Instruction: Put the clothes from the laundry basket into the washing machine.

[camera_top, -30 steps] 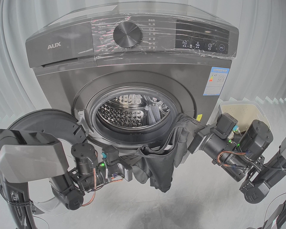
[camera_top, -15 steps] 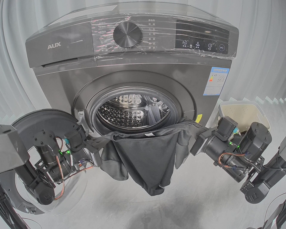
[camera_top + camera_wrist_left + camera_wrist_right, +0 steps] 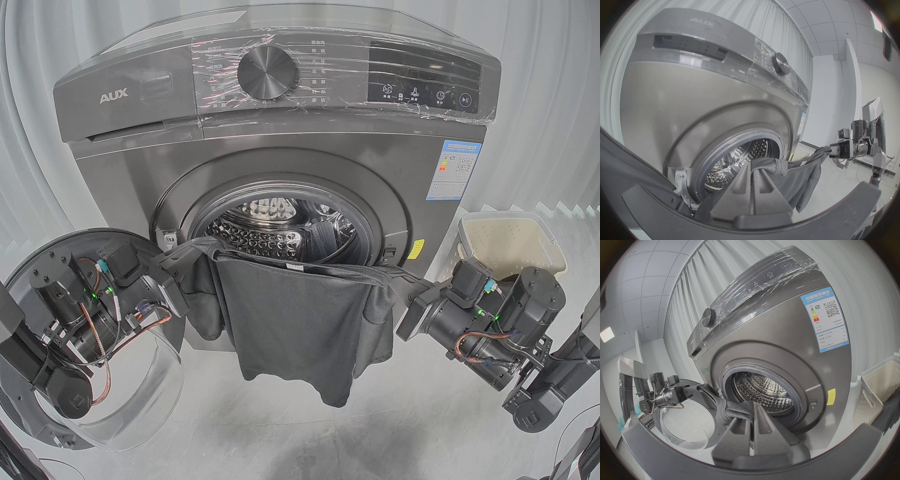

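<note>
Before the grey front-loading washing machine (image 3: 125, 175), left gripper (image 3: 170, 255) and right gripper (image 3: 400, 279) each clamp the stretched dark grey cloth garment (image 3: 294, 312); its low-hanging body may snag the round opening's rim (image 3: 374, 226), dropping outside.

We note: garment (image 3: 294, 319) hides the lower rim of the drum opening (image 3: 281, 228), centre frame. Right arm (image 3: 475, 312) covers the base of the basket (image 3: 506, 234), right. Left arm (image 3: 62, 312) masks part of the door (image 3: 134, 400), lower left.
</note>
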### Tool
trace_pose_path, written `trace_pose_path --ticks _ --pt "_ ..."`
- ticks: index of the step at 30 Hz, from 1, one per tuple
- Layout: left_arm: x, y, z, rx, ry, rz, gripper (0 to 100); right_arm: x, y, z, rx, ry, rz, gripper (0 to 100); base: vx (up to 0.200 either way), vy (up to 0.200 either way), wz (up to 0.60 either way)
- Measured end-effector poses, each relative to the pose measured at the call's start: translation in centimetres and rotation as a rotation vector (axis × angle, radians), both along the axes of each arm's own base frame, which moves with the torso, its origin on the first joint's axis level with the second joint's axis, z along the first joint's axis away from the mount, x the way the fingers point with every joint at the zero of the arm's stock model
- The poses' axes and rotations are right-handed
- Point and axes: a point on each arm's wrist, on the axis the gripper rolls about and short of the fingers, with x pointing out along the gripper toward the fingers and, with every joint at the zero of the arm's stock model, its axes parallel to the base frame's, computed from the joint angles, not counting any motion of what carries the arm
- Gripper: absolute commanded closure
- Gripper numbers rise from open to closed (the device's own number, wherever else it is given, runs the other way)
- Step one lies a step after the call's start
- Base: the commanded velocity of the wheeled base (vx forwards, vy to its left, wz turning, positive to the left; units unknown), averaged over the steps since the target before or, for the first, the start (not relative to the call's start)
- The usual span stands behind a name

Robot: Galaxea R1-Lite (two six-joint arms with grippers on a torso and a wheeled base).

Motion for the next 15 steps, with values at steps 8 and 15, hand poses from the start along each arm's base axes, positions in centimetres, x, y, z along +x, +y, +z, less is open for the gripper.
trace_pose_path --ticks 8,15 --pt "-0.4 0.2 1.0 -0.013 -0.034 0.002 100 0.4 0.2 0.7 0.018 -0.027 -0.005 100 0.0 0.0 0.0" --pt "-0.6 0.3 1.1 -0.015 -0.039 0.001 100 0.6 0.3 1.2 0.032 -0.044 -0.018 100 0.0 0.0 0.0"
